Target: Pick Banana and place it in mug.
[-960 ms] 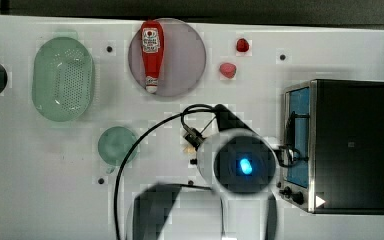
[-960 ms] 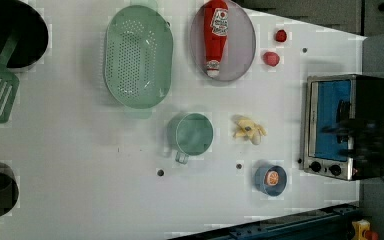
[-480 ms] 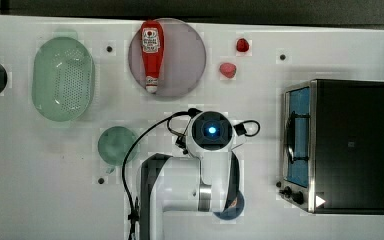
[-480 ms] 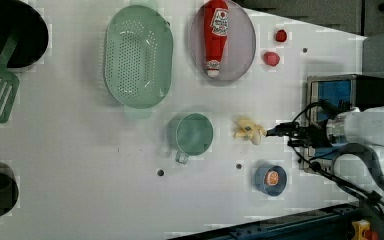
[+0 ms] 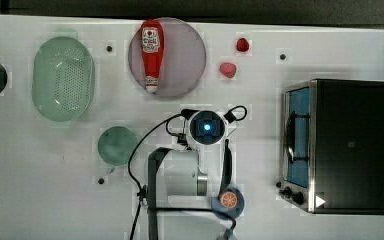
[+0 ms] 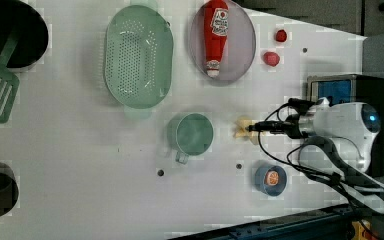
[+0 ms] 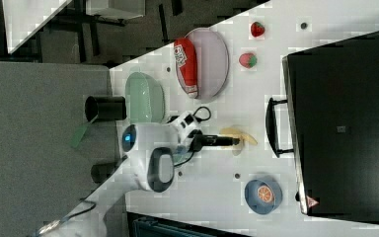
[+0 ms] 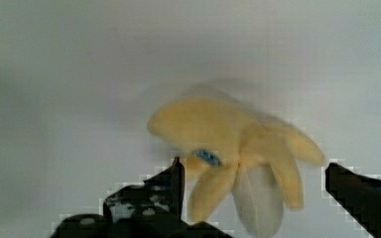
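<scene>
End effector [image 8: 250, 171] over Banana [image 8: 238, 148], fingers spread apart, one either side, not gripping. One Banana lying on worktop [image 6: 80, 190], just beside one mug [image 6: 194, 134] on left view's right. One colander [image 6: 137, 55], one ketchup bottle [image 6: 215, 35] on plate [image 6: 242, 45], two red fruits [image 6: 271, 58], one blue bowl [image 6: 270, 180] with orange slice.
</scene>
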You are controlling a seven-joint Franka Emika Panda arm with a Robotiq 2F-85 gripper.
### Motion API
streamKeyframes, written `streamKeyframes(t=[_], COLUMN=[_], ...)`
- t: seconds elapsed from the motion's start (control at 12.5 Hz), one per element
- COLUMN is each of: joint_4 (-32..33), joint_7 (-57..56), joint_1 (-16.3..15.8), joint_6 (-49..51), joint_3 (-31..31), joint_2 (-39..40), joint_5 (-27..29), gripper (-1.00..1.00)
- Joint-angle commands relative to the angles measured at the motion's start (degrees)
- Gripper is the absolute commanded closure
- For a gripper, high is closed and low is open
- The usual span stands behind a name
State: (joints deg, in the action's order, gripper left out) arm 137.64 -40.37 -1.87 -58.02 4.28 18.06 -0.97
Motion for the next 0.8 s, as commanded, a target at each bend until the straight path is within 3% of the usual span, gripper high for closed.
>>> streamKeyframes(t=[0.08,0.24,0.64,0.8], joint_4=[0.5,0.7,0.4,0.2], joint_7=[-4.8,-4.9,-4.9,-4.6], joint_1=[0.3,0.3,0.3,0.3], joint_6=[-5.0,-6.7,-7.1,-7.1], joint_3=[-0.2,-0.4,-0.4,-0.1], joint_2=[2.5,4.1,3.5,1.9], joint_5=[0.6,0.6,0.6,0.6], gripper=[-1.0,-0.93,0.43,0.46])
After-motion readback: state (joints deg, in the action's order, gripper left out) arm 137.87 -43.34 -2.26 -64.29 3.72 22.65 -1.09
